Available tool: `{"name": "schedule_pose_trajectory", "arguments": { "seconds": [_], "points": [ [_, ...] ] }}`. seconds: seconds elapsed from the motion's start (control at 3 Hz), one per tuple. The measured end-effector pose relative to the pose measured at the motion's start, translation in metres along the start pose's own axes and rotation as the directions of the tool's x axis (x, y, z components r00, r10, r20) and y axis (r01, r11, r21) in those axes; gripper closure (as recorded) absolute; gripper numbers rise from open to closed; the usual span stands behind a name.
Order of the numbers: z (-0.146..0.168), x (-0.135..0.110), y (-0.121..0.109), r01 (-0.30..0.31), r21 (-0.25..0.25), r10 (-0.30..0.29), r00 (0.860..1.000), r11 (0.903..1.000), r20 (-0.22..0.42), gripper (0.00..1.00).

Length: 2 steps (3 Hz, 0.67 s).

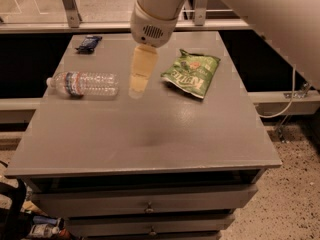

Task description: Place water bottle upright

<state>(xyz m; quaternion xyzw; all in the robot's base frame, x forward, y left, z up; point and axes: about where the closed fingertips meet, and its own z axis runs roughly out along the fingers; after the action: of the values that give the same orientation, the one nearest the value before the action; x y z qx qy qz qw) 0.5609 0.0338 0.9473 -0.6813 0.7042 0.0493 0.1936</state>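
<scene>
The water bottle (83, 84) lies on its side at the left of the grey table (150, 134), white cap pointing left, label band near the cap end. My gripper (138, 81) hangs from the white arm above the table's middle, just right of the bottle's base and left of the green snack bag (191, 74). It is above the table and not touching the bottle.
A small dark blue packet (88, 43) lies at the table's far left corner. A metal railing runs behind the table. Drawers sit under the tabletop, and a cable hangs at the right.
</scene>
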Motion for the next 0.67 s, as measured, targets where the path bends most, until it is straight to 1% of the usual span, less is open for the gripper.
{"name": "schedule_pose_trajectory", "arguments": {
  "seconds": [0.33, 0.67],
  "points": [
    [0.025, -0.027, -0.006, 0.038, -0.054, -0.040, 0.999, 0.9978, -0.034, 0.00],
    [0.060, -0.076, -0.023, 0.092, -0.097, -0.099, 0.993, 0.9910, -0.064, 0.00]
  ]
}}
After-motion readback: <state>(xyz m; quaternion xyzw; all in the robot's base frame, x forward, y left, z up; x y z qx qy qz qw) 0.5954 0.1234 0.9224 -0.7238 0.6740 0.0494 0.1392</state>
